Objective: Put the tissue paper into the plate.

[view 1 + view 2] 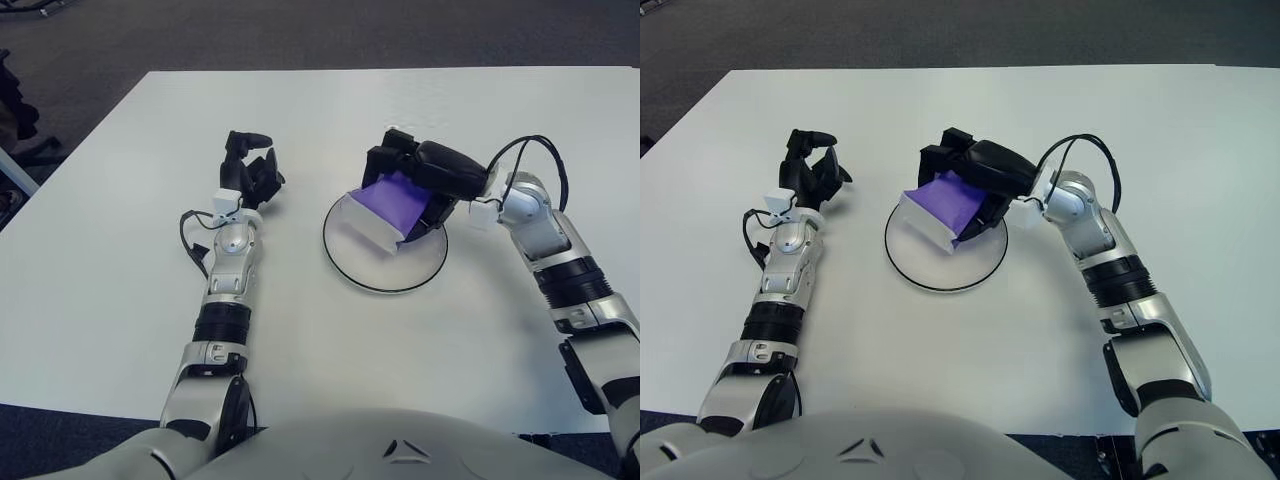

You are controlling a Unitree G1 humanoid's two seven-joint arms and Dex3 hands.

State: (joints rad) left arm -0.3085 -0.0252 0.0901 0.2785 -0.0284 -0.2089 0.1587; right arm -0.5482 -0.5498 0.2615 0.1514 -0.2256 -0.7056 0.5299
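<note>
the right hand [425, 175] grips the purple tissue paper [385, 205], tilted over the plate [385, 280] mid-table. placing seems underway; next calls for lowering and letting go. the left hand [250, 170], fingers loosely curled, shows left of the plate.

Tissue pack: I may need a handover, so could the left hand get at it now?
Probably yes: the left hand shows empty beside the plate, bare table between, though the right hand covers the tissue pack from above.

Matt white table [120, 250]; glossy purple tissue pack [392, 200] (plastic-looking wrap); smooth plate [350, 268].
</note>
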